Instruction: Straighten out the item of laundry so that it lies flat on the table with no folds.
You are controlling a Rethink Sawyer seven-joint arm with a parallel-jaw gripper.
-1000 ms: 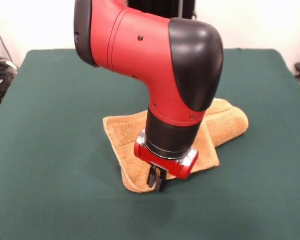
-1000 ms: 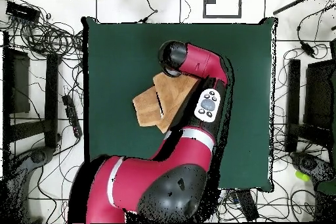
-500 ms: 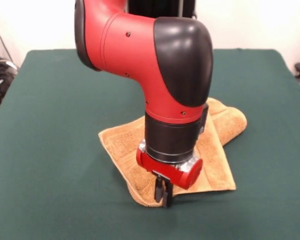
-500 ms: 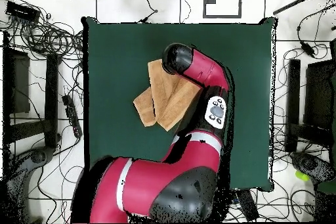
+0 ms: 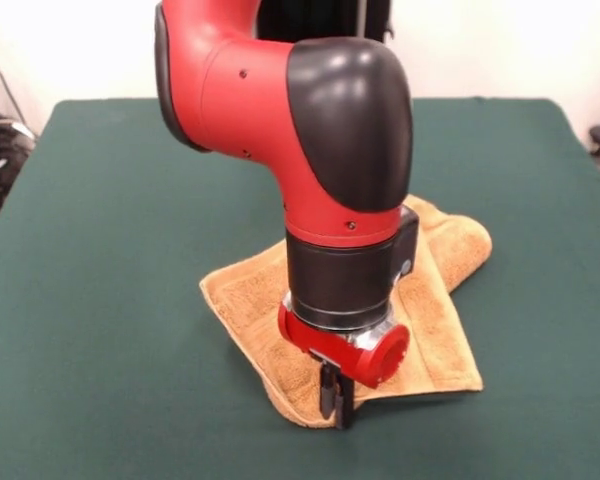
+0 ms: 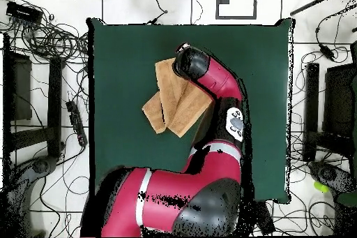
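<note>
You have a large rectangular counter (image 5: 100, 250) with a dark green, felt-like top, and in the overhead view its cloth (image 6: 265, 95) runs out to all four edges. Only one thing lies directly on it: an orange-tan towel (image 5: 250, 290). In the front view the towel sits a little right of the middle and toward the near side, with bare green all round it. It is not flat: one layer folds over another, and a rounded bunched end lies at the far right. The near corner touches the counter at the front. From overhead, the towel (image 6: 174, 99) shows as overlapping flaps left of centre.
</note>
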